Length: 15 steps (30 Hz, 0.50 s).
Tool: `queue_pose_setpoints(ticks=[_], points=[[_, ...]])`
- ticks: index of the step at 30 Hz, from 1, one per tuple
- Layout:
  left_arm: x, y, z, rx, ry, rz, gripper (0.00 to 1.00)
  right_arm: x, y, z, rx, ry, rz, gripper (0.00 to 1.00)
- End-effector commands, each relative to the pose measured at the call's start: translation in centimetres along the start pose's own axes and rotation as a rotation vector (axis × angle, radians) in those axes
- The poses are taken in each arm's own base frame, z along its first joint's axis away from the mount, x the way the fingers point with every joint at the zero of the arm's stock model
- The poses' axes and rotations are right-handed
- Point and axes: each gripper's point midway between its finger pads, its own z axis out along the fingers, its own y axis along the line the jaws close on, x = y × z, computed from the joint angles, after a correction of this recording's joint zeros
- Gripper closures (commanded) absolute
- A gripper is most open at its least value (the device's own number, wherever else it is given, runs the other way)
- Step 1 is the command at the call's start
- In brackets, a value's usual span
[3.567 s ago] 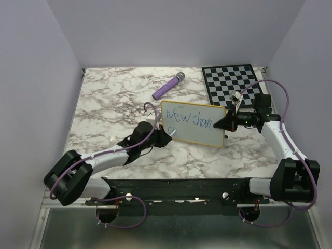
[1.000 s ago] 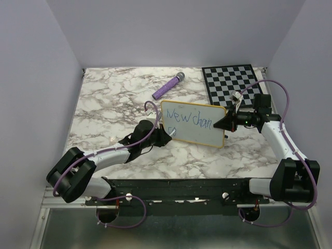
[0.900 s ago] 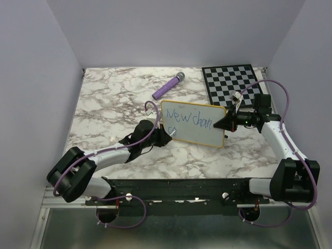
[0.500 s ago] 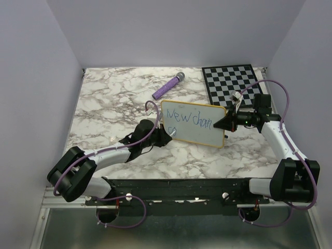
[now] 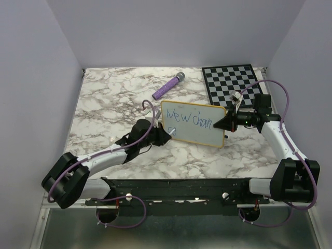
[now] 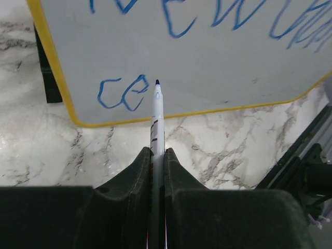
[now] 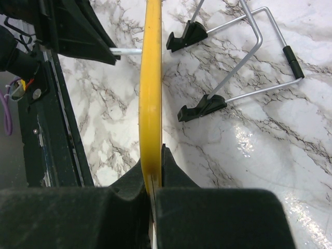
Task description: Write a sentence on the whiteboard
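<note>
Showing one whiteboard (image 5: 201,136), one marker (image 6: 156,111), two written lines (image 5: 191,120)

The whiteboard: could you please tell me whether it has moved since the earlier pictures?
No. The whiteboard sits at the same spot below the checkered board in the top view, its right edge clamped by the right gripper.

Left arm (image 5: 101,160) and right arm (image 5: 277,139): white link shells, black joint housings. A purple cable (image 5: 282,91) looped along each arm. Black base rail (image 5: 176,188) ran across the lower frame, carrying two pale round screw heads (image 5: 225,195). Left gripper (image 6: 157,151) and right gripper (image 7: 153,165): matte black jaws.
</note>
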Motion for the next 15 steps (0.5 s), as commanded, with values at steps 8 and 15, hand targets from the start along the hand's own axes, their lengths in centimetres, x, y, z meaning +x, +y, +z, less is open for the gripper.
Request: queue_pose_setpoints(ticks=[8,15], points=[[-7.8,-5.9,-8.7,0.142,-0.248,0.087,1.0,-4.2,5.5,-1.5,-0.258,-0.165,-0.019,0.99],[-8.5,-6.4,-11.5,0.139,-0.276,0.114,1.0,-4.7,5.9,-2.2,-0.271,-0.196,-0.013,0.99]])
